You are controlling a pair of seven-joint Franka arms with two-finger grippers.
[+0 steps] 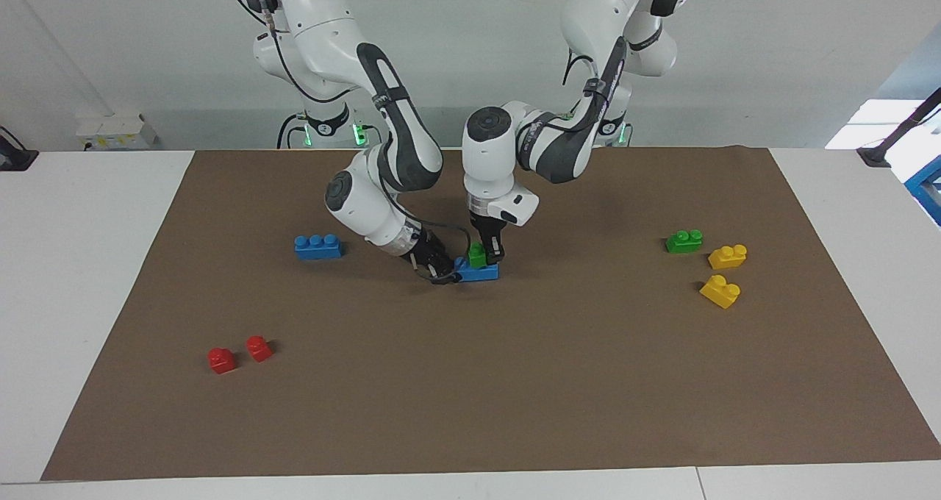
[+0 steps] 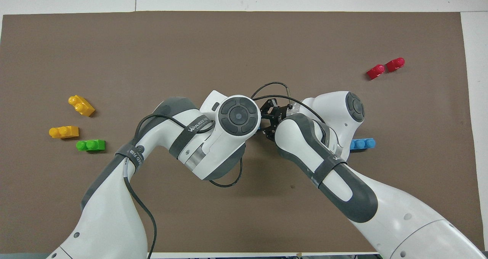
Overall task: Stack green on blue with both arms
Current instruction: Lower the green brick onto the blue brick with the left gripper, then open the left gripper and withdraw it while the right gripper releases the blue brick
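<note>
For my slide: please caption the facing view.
Left claw seats green brick on blue brick steadied by right claw.

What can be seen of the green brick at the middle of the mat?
The green brick is small, bright and plastic-looking, its studs hidden. It sits upright on the blue brick at the middle of the brown mat. The left gripper comes straight down onto it, fingers either side. The right gripper is at the blue brick's end. The arms hide it from overhead.
</note>
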